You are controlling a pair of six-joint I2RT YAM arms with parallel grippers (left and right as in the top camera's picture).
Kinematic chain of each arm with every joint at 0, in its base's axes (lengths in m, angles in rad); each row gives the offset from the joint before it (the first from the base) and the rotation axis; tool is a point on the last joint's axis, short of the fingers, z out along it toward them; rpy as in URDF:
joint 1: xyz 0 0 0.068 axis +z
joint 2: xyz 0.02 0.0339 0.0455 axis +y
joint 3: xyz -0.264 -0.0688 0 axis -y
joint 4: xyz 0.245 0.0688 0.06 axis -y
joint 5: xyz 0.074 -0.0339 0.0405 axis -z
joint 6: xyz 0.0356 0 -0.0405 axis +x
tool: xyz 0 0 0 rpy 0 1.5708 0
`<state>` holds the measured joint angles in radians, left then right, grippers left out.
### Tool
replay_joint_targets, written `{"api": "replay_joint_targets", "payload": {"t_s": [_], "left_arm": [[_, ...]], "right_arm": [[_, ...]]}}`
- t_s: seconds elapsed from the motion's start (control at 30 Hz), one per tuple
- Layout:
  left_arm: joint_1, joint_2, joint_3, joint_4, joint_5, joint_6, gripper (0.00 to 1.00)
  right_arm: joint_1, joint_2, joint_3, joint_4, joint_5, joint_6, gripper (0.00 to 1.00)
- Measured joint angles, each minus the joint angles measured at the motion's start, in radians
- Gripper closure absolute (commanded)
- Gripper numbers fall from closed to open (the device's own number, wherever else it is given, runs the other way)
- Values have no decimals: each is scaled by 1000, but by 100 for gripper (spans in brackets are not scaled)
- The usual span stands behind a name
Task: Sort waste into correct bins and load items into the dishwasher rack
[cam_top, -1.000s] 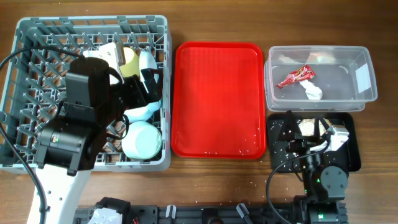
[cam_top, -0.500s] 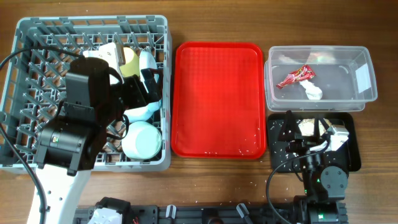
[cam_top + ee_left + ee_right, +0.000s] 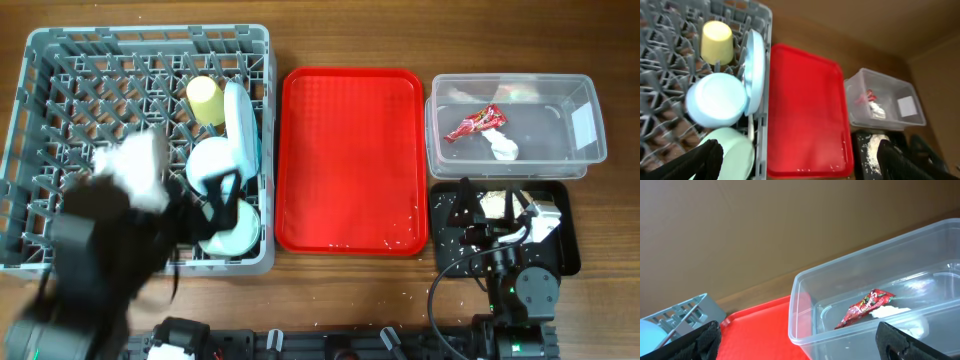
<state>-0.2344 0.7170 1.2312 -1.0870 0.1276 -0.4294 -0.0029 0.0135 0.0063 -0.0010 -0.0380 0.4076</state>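
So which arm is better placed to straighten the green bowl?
Left. The left hand hangs open over the rack by the green bowl; the right hand sits across the red tray, over the black tray.

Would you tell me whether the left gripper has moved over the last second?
Yes. The left gripper has pulled back toward the dishwasher rack's near edge, uncovering the yellow cup.

I see the table [image 3: 350, 290] as brown wood with visible grain and a dull finish, and the dishwasher rack [image 3: 150, 32] as matt grey moulded plastic. The red tray [image 3: 350, 160] looks like finely textured plastic with a slight sheen, while the plate [image 3: 240, 125] and yellow cup [image 3: 204, 98] look smooth. The tub [image 3: 550, 135] is clear glossy plastic around the crinkled, foil-shiny wrapper [image 3: 476, 124] and a soft, matt paper tissue [image 3: 503, 148].
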Motion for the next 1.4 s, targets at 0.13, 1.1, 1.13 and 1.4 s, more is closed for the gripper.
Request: {"api": "replay_joint_targets", "payload": {"t_s": [0.13, 1.1, 1.13, 1.4], "left_arm": [[4, -303, -149, -50, -41, 0, 0], [128, -703, -1218, 1061, -79, 0, 0], [144, -705, -1220, 1019, -79, 6, 0], [184, -703, -1221, 1016, -82, 59, 0]], "right_arm": [[0, -1, 0, 0, 0, 0, 0], [0, -1, 0, 0, -7, 0, 0], [0, -1, 0, 0, -7, 0, 0], [0, -1, 0, 0, -7, 0, 0]]}}
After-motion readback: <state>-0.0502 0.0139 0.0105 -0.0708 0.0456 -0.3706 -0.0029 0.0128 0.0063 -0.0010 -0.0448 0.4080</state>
